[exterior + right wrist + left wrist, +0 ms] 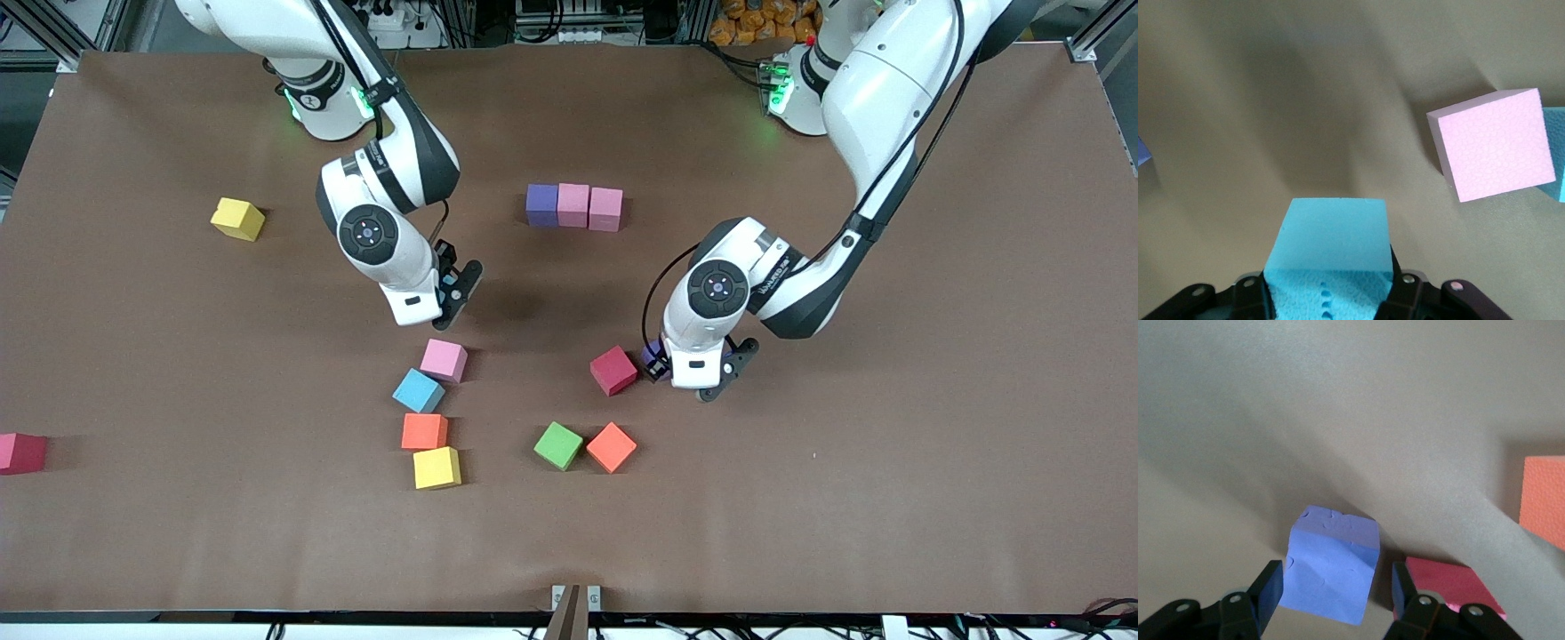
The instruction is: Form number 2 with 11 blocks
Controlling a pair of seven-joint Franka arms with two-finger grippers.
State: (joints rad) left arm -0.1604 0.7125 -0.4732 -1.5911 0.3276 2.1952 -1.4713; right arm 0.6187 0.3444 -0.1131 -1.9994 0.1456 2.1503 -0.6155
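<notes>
A row of three blocks, purple, pink and pink, lies mid-table toward the robots' bases. My left gripper is above the table beside the red block. It is open, with a purple block below its fingers and a gap on one side. My right gripper is shut on a light blue block. It hangs over the bare table just above the loose pink block.
Loose blocks lie nearer the camera: light blue, orange, yellow, a green cube and orange. Another yellow block and a red one lie toward the right arm's end.
</notes>
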